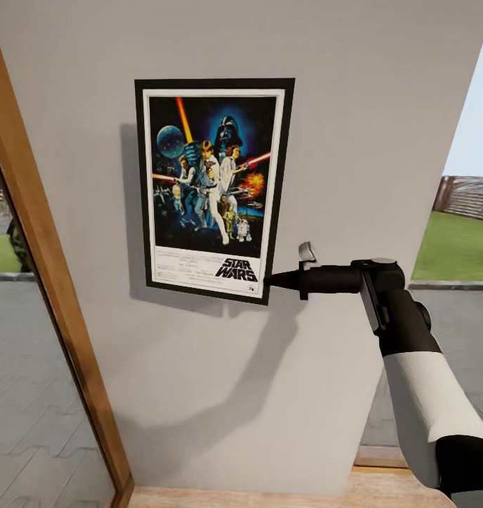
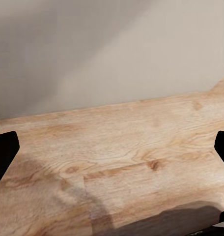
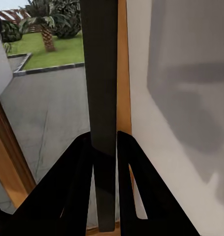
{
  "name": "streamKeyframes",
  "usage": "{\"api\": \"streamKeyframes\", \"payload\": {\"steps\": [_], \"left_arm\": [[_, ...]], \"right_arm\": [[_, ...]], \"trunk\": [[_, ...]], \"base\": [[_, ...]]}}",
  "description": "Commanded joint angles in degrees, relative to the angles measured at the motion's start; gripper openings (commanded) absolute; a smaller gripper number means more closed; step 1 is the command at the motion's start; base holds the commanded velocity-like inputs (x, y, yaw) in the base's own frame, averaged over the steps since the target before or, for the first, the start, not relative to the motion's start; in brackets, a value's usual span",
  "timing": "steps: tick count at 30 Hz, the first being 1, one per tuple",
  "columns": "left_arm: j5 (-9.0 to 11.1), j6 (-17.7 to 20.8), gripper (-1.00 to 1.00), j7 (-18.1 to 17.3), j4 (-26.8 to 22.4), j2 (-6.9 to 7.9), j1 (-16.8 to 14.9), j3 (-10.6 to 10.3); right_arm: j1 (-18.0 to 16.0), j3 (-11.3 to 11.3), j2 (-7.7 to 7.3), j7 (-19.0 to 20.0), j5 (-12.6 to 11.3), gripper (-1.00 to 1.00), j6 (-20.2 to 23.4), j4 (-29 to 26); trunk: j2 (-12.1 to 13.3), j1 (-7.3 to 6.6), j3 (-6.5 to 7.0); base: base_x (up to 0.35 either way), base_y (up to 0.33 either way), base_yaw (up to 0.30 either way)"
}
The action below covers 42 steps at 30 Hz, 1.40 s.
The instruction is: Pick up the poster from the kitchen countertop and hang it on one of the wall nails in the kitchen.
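Observation:
The Star Wars poster stands upright, slightly tilted, close against the pale grey wall and casts a shadow to its left. My right gripper is shut on the poster's lower right edge, reaching in from the right. In the right wrist view the black frame edge runs between the two fingers, with the gripper clamped on it. No wall nail shows; any behind the poster is hidden. The kitchen countertop is out of view. My left gripper is open over a wood floor, holding nothing.
A wooden door frame slants along the left, with glass and paving beyond it. To the right of the wall an opening gives onto lawn and a fence. Wood flooring meets the foot of the wall.

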Motion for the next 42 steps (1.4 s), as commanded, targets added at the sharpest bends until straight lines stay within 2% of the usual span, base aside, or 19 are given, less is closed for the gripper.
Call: {"api": "streamKeyframes", "payload": {"steps": [1, 42], "left_arm": [[-0.1, -0.1, 1.0, -0.3, 0.0, -0.02, 0.0, 0.2], [-0.1, -0.1, 1.0, -0.3, 0.0, 0.0, 0.0, 0.3]], "right_arm": [[0.0, -0.1, 0.03, 0.5, 0.4, -1.0, 0.7, 0.0], [0.0, -0.2, 0.03, 0.5, 0.4, -1.0, 0.7, 0.0]], "trunk": [[0.0, 0.02, -0.01], [0.0, 0.02, -0.01]], "base": [[0.008, 0.0, 0.0], [0.033, 0.0, 0.0]]}}
